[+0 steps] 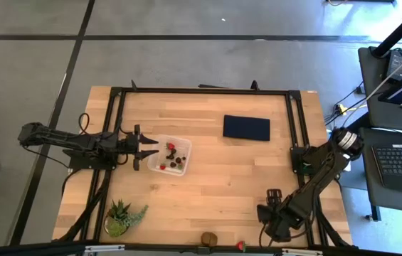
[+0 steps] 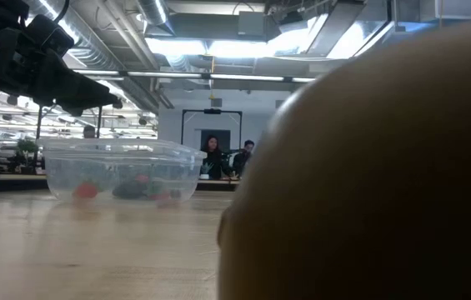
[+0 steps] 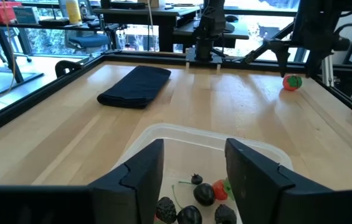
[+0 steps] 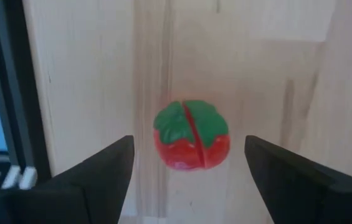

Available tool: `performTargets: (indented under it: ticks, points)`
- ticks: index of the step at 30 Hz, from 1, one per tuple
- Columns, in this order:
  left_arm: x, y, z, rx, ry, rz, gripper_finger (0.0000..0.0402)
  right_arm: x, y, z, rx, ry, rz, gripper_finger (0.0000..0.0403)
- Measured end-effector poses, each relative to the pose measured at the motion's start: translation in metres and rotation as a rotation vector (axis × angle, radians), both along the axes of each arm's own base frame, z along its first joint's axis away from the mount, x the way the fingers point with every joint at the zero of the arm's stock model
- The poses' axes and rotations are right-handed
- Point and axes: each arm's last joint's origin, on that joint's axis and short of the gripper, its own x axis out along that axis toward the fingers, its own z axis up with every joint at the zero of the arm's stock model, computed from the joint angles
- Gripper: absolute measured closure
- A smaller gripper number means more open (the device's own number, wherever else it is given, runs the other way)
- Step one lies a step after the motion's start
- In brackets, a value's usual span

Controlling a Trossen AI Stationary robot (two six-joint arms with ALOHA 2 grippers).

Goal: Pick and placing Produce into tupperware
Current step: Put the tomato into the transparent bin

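The clear tupperware (image 1: 170, 157) sits left of the table's middle and holds dark berries (image 3: 203, 194) and strawberries (image 1: 171, 146). My left gripper (image 3: 194, 150) hovers open and empty over its left wall (image 1: 147, 146), and the low view shows it above the tub (image 2: 60, 71). My right gripper (image 4: 188, 140) is open near the table's near right corner, pointing down. Its fingers stand on either side of a strawberry (image 4: 192, 147) lying on the wood, apart from it. Another strawberry (image 1: 240, 245) and the brown kiwi (image 1: 209, 239) lie at the near edge.
A folded dark blue cloth (image 1: 246, 128) lies toward the far side. A spiky potted plant (image 1: 122, 217) stands at the near left corner. A black frame (image 1: 201, 91) runs around the table. In the low view the kiwi (image 2: 368, 183) fills the right half. People (image 2: 212, 154) sit in the room beyond.
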Motion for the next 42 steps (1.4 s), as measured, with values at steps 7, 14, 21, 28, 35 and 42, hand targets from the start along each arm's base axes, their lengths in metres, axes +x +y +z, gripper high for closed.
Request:
performTargets:
  ticks: [7, 14, 21, 28, 35, 42]
  points:
    - [0.0, 0.0, 0.0001, 0.0, 0.0, 0.0, 0.0236, 0.0009, 0.0022, -0.0091, -0.016, 0.03, 0.016, 0.0097]
    - [0.0, 0.0, 0.0001, -0.001, 0.0, 0.0, 0.0231, 0.001, 0.0023, -0.0096, -0.018, 0.028, 0.034, 0.0097]
    - [0.0, 0.0, 0.0001, 0.0, 0.0, 0.0, 0.024, 0.0011, 0.0024, -0.0096, -0.016, 0.03, 0.007, 0.0097]
    - [0.0, 0.0, 0.0001, 0.0, 0.0, 0.0, 0.0235, 0.0011, 0.0023, -0.0096, -0.017, 0.03, 0.007, 0.0097]
    - [0.0, 0.0, 0.0001, 0.0, 0.0, 0.0, 0.0232, 0.0011, 0.0023, -0.0096, -0.018, 0.029, 0.018, 0.0097]
    - [0.0, 0.0, 0.0001, 0.0, 0.0, 0.0, 0.024, 0.002, 0.0035, -0.0094, -0.005, 0.021, 0.007, 0.0097]
